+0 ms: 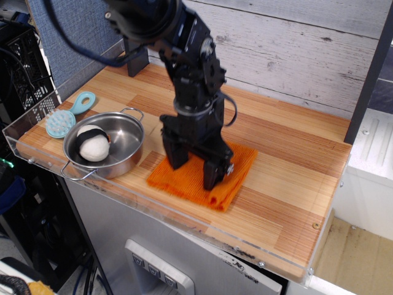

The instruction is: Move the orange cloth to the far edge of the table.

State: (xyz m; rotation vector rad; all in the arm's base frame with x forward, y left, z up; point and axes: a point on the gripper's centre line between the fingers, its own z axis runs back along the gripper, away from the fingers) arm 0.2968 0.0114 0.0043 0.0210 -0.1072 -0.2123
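Bare table (288,147) behind the orange cloth (190,181), steel pan (113,147) close left, plank wall (295,49) beyond.
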